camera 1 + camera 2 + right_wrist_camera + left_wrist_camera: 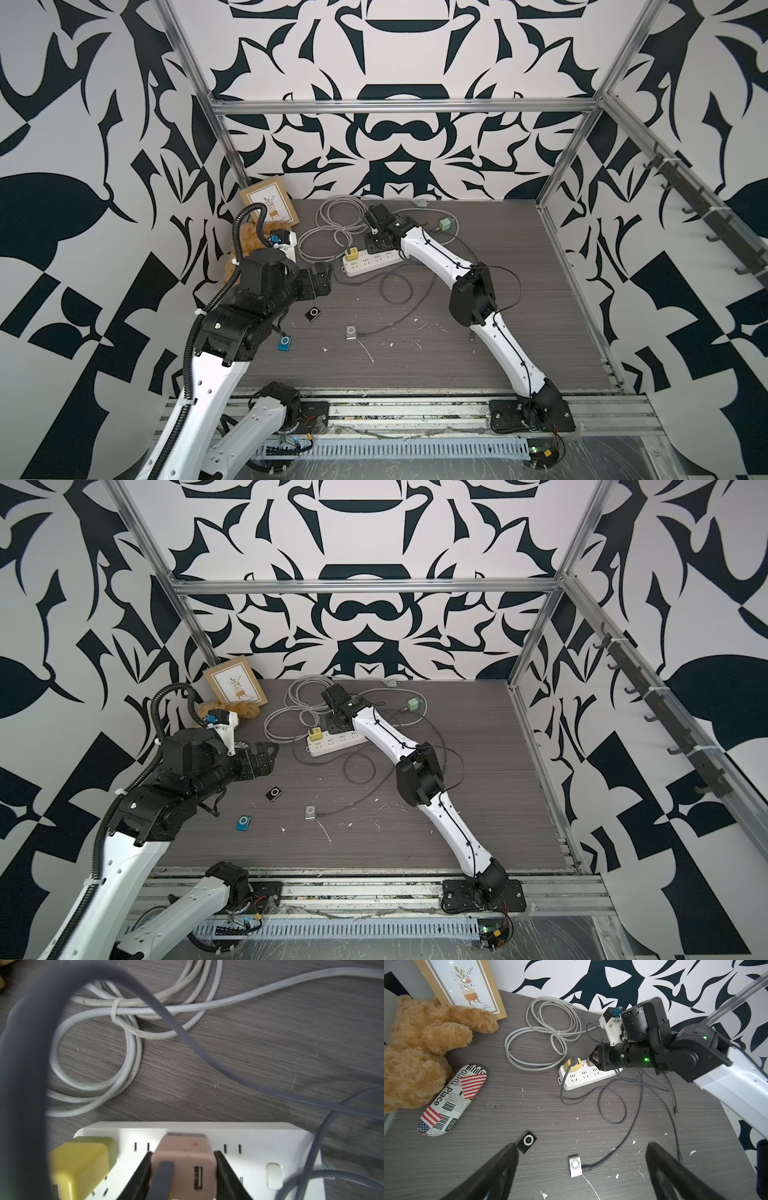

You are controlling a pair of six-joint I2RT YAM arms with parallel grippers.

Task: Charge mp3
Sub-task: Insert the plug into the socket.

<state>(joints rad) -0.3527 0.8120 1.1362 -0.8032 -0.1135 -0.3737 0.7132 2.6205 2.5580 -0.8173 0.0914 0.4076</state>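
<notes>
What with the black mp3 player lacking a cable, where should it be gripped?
Probably from straight above, across two opposite side edges: the black mp3 player lies flat and thin on the table, turned diagonally, so align the jaws.

Matt grey wood-grain laminate on the desk (529,1109), flecked with white chips. Glossy smooth white plastic for the power strip (259,1138); duller plastic on the pink charger (182,1153) (slightly speckled). Shaggy tan plush on the teddy bear (425,1032). Brushed-looking metal on the silver mp3 player (575,1167). Pale wood round the picture frame (465,985). Printed cloth-like cover on the glasses case (452,1101).
</notes>
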